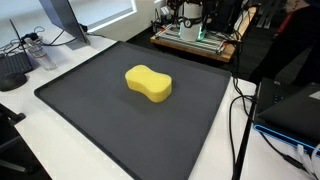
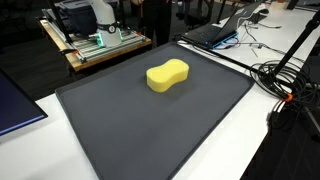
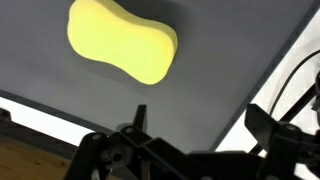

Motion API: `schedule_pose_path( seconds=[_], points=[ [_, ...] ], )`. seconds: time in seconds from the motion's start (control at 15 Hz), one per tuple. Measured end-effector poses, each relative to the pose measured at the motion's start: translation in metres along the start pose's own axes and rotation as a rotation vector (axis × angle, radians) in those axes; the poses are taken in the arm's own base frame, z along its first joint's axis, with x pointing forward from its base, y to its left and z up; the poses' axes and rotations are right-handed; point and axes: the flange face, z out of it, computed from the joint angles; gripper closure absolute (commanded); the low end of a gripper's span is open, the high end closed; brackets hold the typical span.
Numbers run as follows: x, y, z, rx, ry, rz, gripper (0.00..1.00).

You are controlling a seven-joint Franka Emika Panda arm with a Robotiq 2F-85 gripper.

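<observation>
Wrist view showed the gripper [image 3: 200, 128] with jaws spread wide, holding nothing, apart from the one yellow sponge [image 3: 122, 40]. That sponge lay alone near the middle of the single dark mat [image 3: 230, 60] in both exterior views.

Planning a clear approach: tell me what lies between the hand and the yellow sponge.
Only bare dark mat, in the wrist view, between the hand and the sponge.

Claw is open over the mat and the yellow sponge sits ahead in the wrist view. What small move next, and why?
Probably shift the claw toward the yellow sponge, up and left in the wrist view, until the sponge is centred between the fingers. The jaws stand open and hold nothing, and the sponge lies off-centre, alone on the dark mat.
</observation>
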Motion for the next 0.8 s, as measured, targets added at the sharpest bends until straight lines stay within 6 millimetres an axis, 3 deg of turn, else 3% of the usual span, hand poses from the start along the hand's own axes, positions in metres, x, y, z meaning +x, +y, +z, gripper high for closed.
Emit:
schedule_pose_path(
  seconds=[0.4,0.8],
  points=[
    [0.069,-0.004,0.047,-0.074,-0.085,-0.163,0.0],
    [0.114,0.002,0.118,-0.021,-0.146,-0.341,0.0]
  ],
)
